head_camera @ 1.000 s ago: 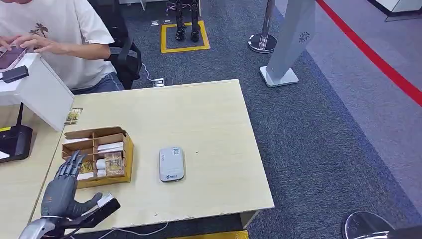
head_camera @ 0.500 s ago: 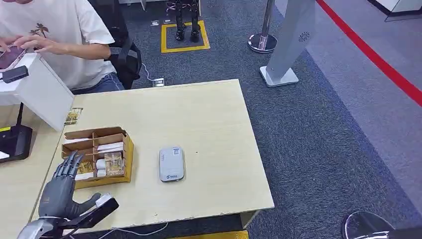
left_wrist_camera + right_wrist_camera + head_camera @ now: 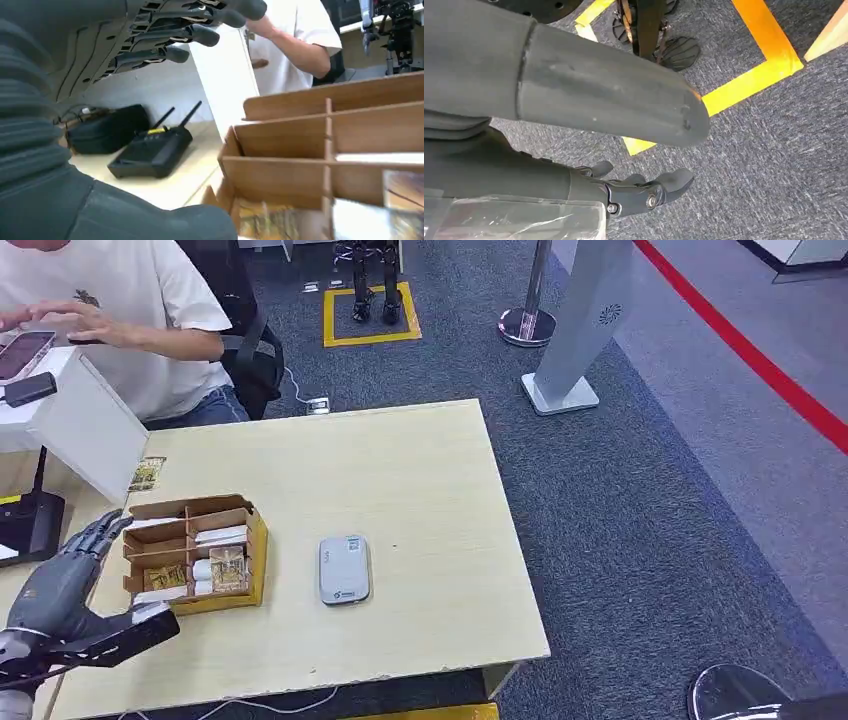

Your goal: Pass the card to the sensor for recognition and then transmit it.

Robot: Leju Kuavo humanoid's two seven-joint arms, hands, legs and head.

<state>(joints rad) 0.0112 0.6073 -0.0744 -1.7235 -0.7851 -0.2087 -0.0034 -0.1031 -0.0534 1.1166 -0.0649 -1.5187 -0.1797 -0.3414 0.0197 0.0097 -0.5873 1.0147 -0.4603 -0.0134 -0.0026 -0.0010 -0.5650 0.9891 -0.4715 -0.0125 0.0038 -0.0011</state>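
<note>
The pale wooden bench [image 3: 400, 480] has wide bare stretches toward its far edge and its right edge, and beyond the right edge grey carpet [image 3: 640, 520] runs out to a red barrier belt [image 3: 760, 360]. Near the left edge sits a cardboard divider box [image 3: 195, 550], open on top, its compartments holding cards [image 3: 227, 568] and white slips; in the left wrist view its brown partitions [image 3: 327, 150] stand close in front of the camera. Just right of the box, apart from it, a grey card sensor [image 3: 344, 568] lies flat, roughly midway between the left and right edges and nearer the front edge. The left hand [image 3: 62, 585] hovers at the bench's front left corner, just beside the box's left wall, fingers spread and stretched forward, the thumb apart, nothing in its grasp; I cannot tell whether a fingertip touches the box. The right hand [image 3: 634, 192] hangs over the carpet by a yellow floor marking [image 3: 744, 82], fingers open and nearly straight with nothing in them. Beyond the far left corner a person in a white shirt [image 3: 120, 300] sits at a white box [image 3: 70, 420], and a black router [image 3: 150, 150] rests on the neighbouring surface to the left.
</note>
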